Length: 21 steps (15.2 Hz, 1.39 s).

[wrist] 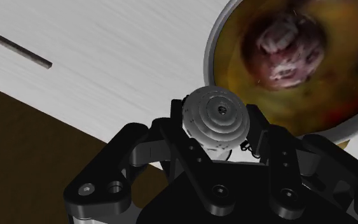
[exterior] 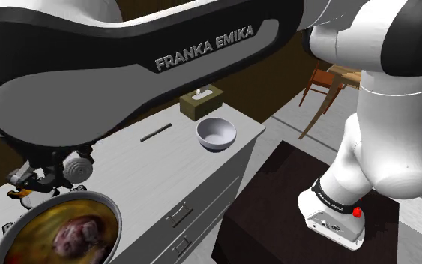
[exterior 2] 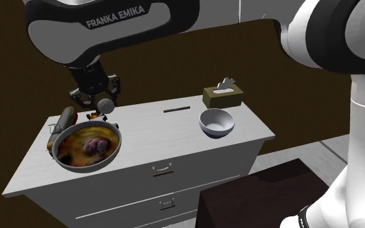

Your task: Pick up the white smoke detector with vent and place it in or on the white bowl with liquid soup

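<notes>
My gripper (exterior: 52,175) is shut on the smoke detector (exterior: 79,169), a round pale disc with ringed vents. In the second exterior view the gripper (exterior 2: 96,103) hangs over the back of the dresser top, just behind the soup bowl (exterior 2: 118,148). That bowl has a pale metal-looking rim and holds yellow-brown liquid with a purplish lump. In the wrist view the smoke detector (wrist: 217,121) sits clasped between the black fingers (wrist: 171,137), with the soup bowl's rim (wrist: 210,60) just beyond it. The soup bowl (exterior: 89,196) lies at the shoulder view's lower left.
An empty white bowl (exterior 2: 216,122) and an olive tissue box (exterior 2: 223,96) stand toward the dresser's right end. A thin dark stick (exterior 2: 177,109) lies between them and the gripper. A brownish object (exterior 2: 66,118) lies left of the soup bowl. The dresser top (exterior 2: 174,133) is pale grey.
</notes>
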Each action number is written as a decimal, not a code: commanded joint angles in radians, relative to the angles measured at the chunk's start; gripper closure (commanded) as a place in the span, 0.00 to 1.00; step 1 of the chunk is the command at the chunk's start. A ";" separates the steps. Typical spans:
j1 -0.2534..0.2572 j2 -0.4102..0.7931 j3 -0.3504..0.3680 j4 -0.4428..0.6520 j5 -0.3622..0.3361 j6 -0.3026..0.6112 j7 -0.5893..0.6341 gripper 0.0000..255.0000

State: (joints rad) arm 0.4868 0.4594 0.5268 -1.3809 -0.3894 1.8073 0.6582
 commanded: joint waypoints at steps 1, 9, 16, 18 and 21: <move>0.056 0.051 0.002 0.080 -0.023 -0.041 0.038 1.00; 0.221 0.229 -0.015 0.328 -0.088 -0.129 0.116 1.00; 0.198 0.227 -0.017 0.225 -0.093 -0.036 0.140 1.00; 0.194 0.229 -0.018 0.201 -0.096 -0.012 0.147 1.00; 0.192 0.231 -0.019 0.188 -0.098 0.002 0.151 1.00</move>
State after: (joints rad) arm 0.6801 0.6914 0.5081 -1.1856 -0.4867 1.8034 0.8070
